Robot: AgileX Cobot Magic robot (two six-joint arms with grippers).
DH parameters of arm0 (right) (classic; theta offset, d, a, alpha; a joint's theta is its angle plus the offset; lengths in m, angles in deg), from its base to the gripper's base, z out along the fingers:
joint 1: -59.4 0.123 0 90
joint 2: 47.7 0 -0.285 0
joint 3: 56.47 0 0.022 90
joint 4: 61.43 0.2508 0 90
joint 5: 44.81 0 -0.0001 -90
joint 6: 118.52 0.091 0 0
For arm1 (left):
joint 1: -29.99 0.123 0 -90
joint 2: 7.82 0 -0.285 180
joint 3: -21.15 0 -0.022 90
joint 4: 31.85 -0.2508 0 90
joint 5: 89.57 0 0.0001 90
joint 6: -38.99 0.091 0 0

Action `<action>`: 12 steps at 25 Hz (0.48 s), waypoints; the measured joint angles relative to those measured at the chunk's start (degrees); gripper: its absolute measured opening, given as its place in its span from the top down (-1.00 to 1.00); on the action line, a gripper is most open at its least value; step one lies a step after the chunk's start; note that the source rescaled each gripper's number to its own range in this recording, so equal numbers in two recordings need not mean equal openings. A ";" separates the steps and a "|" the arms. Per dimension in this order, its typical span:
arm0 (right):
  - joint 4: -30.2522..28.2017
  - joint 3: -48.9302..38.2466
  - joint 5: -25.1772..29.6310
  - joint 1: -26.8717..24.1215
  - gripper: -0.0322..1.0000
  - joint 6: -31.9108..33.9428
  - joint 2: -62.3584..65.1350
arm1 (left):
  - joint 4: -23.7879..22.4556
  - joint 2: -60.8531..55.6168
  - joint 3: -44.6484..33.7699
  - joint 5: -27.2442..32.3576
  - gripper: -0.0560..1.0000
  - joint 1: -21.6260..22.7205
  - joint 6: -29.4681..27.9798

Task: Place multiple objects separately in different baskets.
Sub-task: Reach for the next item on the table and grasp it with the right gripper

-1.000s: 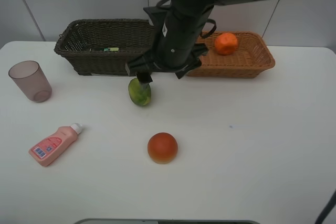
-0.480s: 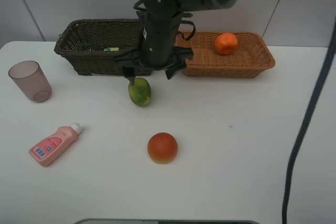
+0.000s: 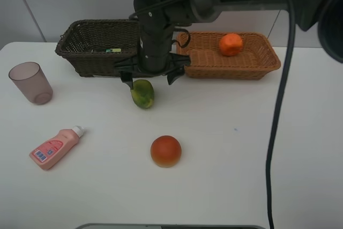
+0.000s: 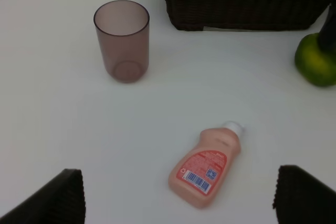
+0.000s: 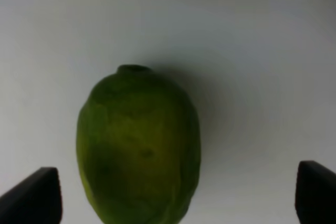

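The green-yellow oval fruit (image 3: 142, 94) (image 5: 139, 145) lies on the table in front of the dark brown basket (image 3: 86, 60). My right gripper (image 3: 149, 79) (image 5: 173, 195) hangs open just above it, one finger on each side, not touching. An orange tangerine (image 3: 231, 44) sits in the light tan basket (image 3: 252, 67). The red-orange round fruit (image 3: 165, 150) rests nearer the front. At the left stand the mauve cup (image 3: 31, 82) (image 4: 122, 40) and the lying pink bottle (image 3: 55, 147) (image 4: 207, 166). My left gripper (image 4: 178, 200) is open, facing the pink bottle from a distance, holding nothing.
A dark item with a green label (image 3: 107, 50) lies inside the dark basket. The right arm (image 3: 161, 20) reaches across in front of both baskets, and its cable (image 3: 278, 111) hangs down over the right side of the table (image 3: 257, 175).
The right arm has swung left and settled over the green-yellow fruit, and its jaws have widened. The fruit and the other objects have not moved.
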 joint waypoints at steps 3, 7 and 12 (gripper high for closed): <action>0.00 0.11 -2.50 0.00 -1.00 1.18 -0.26 | 0.00 0.00 0.00 0.00 -0.84 0.00 0.00; -0.25 0.11 -4.68 0.00 -1.00 3.25 -0.26 | 0.00 0.00 0.00 0.00 -0.84 0.00 0.00; -0.71 1.58 -5.34 0.00 -1.00 4.46 -2.14 | 0.00 0.00 0.00 0.00 -0.84 0.00 0.00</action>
